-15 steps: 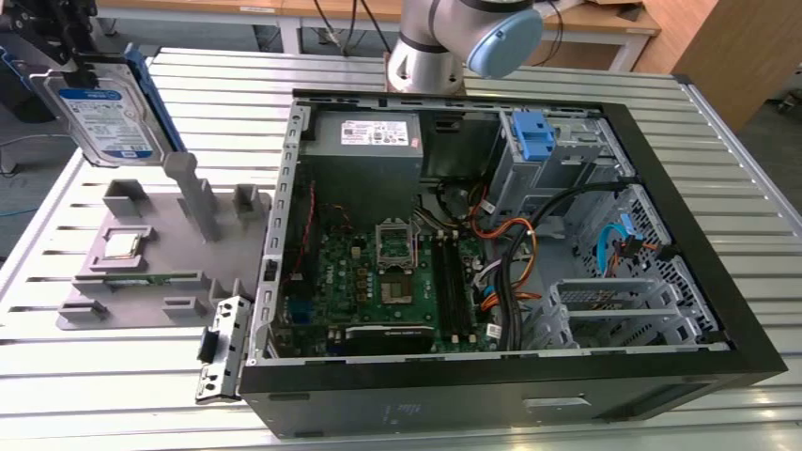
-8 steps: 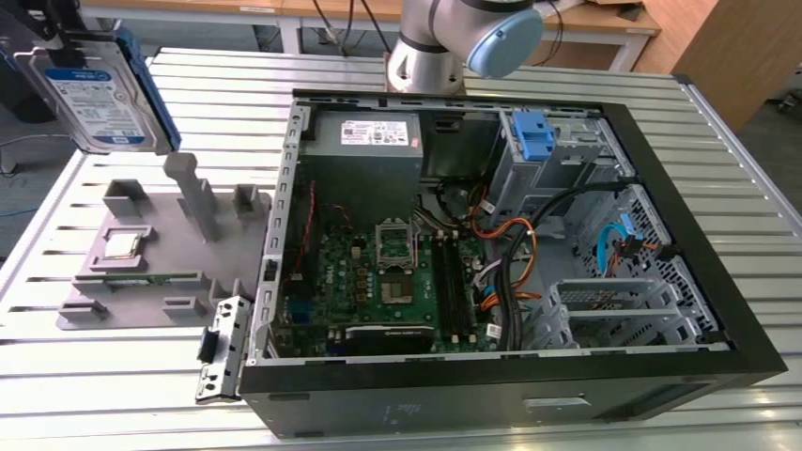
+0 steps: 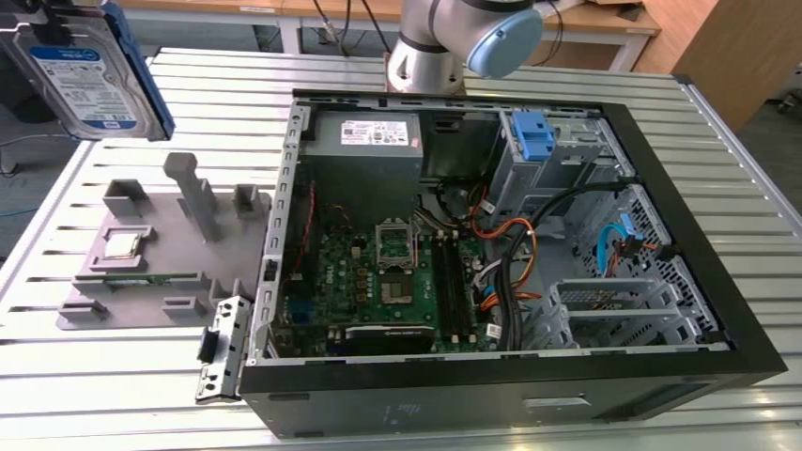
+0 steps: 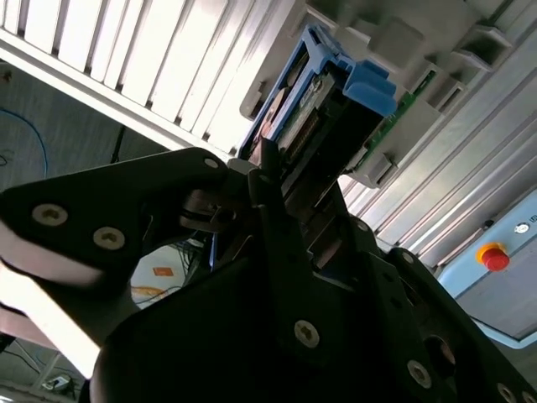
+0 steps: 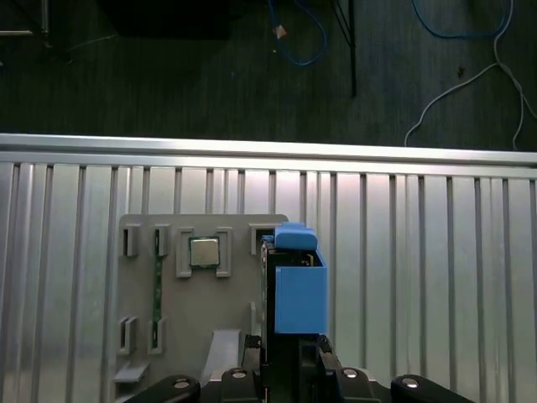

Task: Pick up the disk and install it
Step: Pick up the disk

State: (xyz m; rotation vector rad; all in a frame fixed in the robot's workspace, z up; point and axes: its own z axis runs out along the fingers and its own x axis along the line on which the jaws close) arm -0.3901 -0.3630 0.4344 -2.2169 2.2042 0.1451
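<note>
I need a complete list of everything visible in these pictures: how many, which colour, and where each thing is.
table: one, silver, slatted.
computer case: one, black, open, on the table.
power supply box: one, grey, inside the case.
circuit board: one, green, on the case floor.
holder plate: one, grey, on the table beside the case.
processor chip: one, silver, in the holder plate.
disk: one, silver with blue bracket, lifted over the table.
arm: one, grey and light blue, beyond the case in the exterior view.
end effector: one, black, shut on the disk.
</note>
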